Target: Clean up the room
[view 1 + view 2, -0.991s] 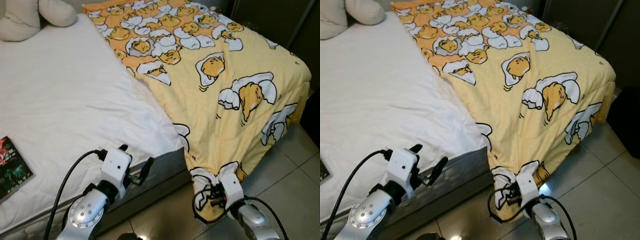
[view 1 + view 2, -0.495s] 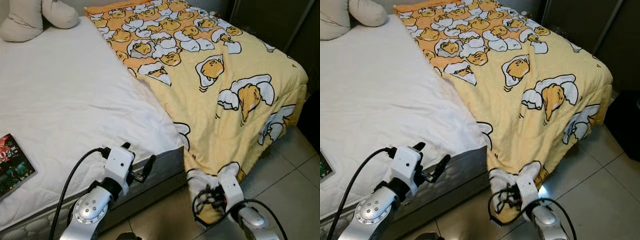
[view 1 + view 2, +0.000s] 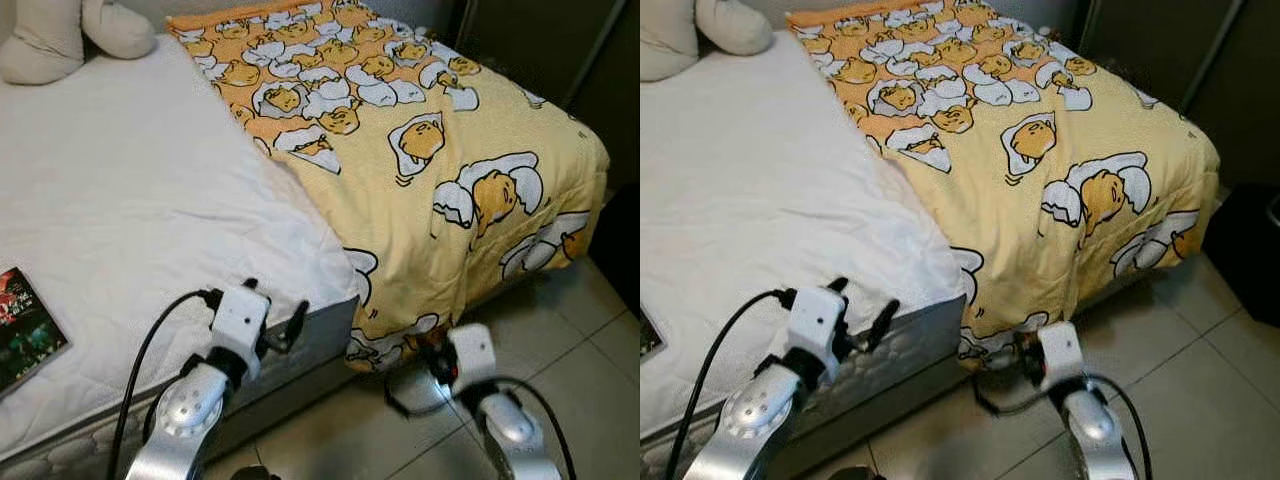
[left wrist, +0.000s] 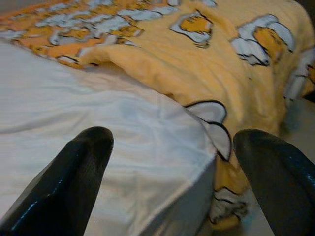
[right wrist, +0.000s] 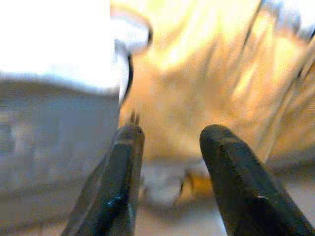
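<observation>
Hovering at the foot of the bed, my left gripper (image 3: 272, 318) hangs with its fingers spread apart above the white mattress (image 3: 130, 210) corner. My right gripper (image 3: 432, 352) sits low by the tiled floor (image 3: 590, 330), fingers parted and empty, just beside the hanging hem of the yellow egg-print blanket (image 3: 440, 190). A book (image 3: 22, 328) lies on the mattress's near left edge, a cream pillow (image 3: 60, 35) at the head.
</observation>
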